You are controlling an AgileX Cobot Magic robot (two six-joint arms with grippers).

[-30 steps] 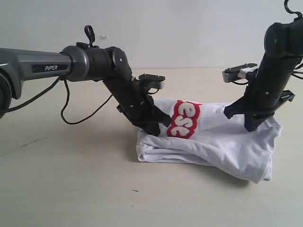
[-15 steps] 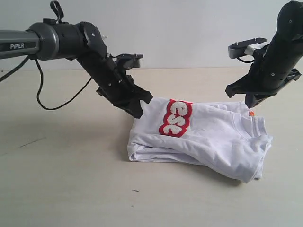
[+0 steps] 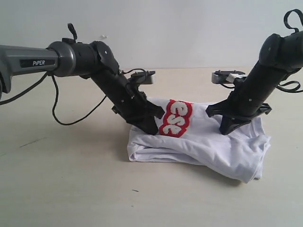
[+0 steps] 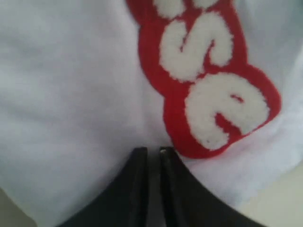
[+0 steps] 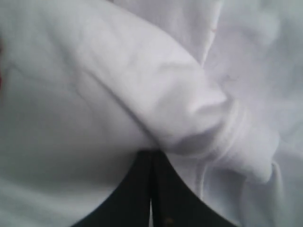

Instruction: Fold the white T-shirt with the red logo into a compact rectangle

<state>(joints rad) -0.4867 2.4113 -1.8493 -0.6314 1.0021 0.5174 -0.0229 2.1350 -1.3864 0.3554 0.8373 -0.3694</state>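
Observation:
The white T-shirt [image 3: 213,142] lies folded in a loose bundle on the table, its red logo [image 3: 174,119] facing up near the left end. My left gripper [image 3: 152,128] has its tips down on the cloth just left of the logo. In the left wrist view its jaws [image 4: 152,151] stand a narrow slit apart on the white T-shirt [image 4: 71,94], right beside the red logo [image 4: 208,85]. My right gripper [image 3: 226,128] presses on the shirt's right part. It is shut [image 5: 151,152] against a thick fold of the white T-shirt [image 5: 71,94] next to a ribbed edge [image 5: 241,137].
The beige table [image 3: 71,179] stretches all round the shirt. A black cable [image 3: 71,120] from the left arm droops onto the table at the left. A pale wall [image 3: 189,28] stands behind.
Half a second ago both grippers hung raised off the shirt. Both have since come down onto the cloth, and the left jaws have parted a little. The shirt lies as it did.

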